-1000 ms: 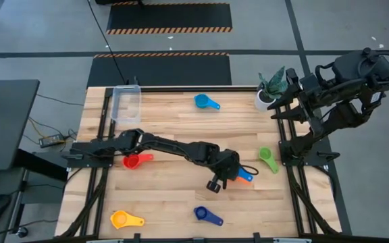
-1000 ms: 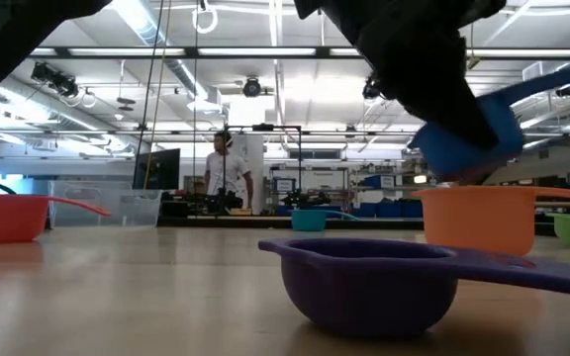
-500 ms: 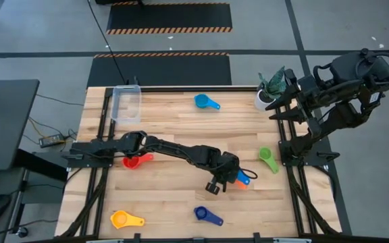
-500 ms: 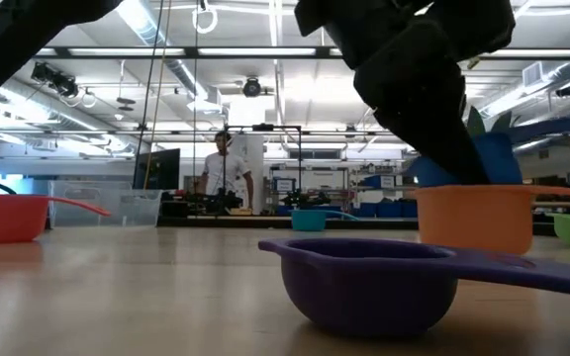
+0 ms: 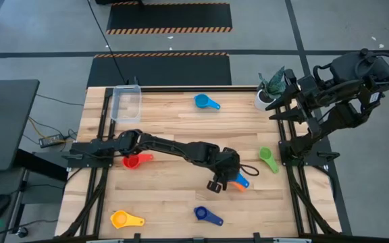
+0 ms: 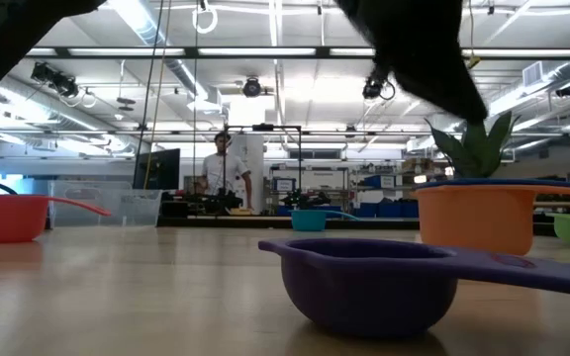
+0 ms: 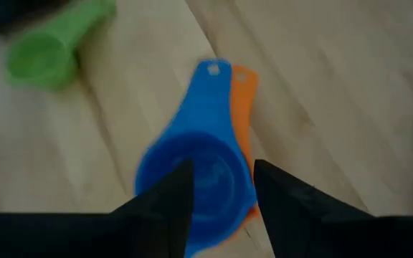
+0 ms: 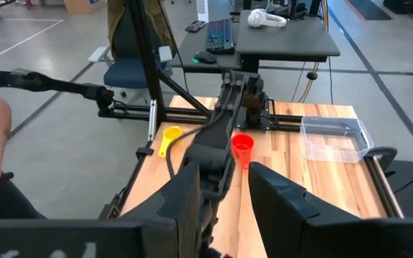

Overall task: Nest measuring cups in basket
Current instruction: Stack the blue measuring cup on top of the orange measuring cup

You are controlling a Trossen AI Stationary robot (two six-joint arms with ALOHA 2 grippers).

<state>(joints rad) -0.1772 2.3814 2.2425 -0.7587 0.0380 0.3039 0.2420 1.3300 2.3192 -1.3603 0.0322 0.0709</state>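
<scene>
Blue cup (image 7: 192, 175) nested in orange cup (image 7: 243, 107) (fingers (image 7: 165, 201) seemingly apart).

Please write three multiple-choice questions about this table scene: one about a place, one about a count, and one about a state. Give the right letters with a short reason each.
1. Where does the blue cup under the left gripper sit?
A. inside the orange cup
B. inside the basket
C. beside the plant pot

2. How many cups lie inside the basket?
A. three
B. none
C. one

3. How are the fingers of the left gripper?
A. shut on the blue cup
B. shut on the green cup
C. open, above the blue cup

Answers:
1 A: the left wrist view shows the blue cup nested in the orange one, handles side by side.
2 B: in the high view the clear basket holds no cup.
3 C: the left wrist view shows a gap between the fingers, with the blue cup lying free below them.
</scene>
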